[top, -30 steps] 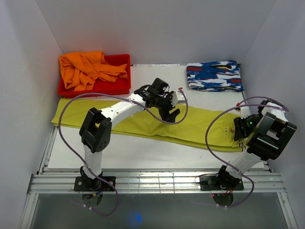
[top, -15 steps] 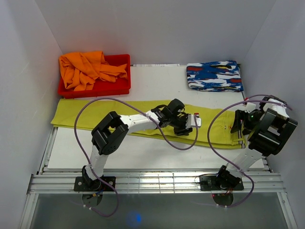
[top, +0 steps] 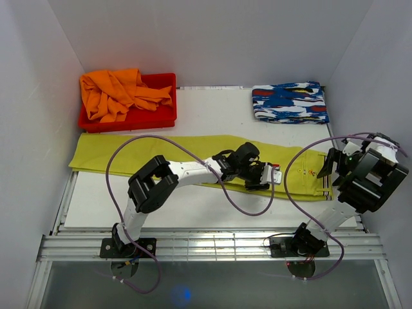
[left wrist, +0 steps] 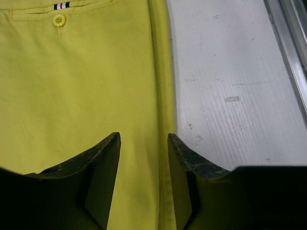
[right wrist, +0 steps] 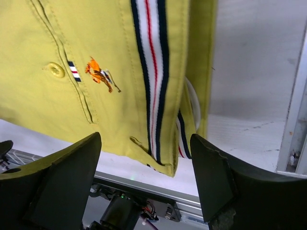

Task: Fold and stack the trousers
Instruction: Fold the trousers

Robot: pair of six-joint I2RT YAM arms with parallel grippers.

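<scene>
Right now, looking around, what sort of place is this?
Probably a robotics lab's test cell for laundry folding: a left arm and a right arm bolted at the edge of a white table boxed in by plain walls, with yellow-green trousers spread out and an orange garment in a red bin.

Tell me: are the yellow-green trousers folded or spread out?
Spread out: the trousers lie flat at full length across the table, waistband at the right, with no crosswise fold.
</scene>
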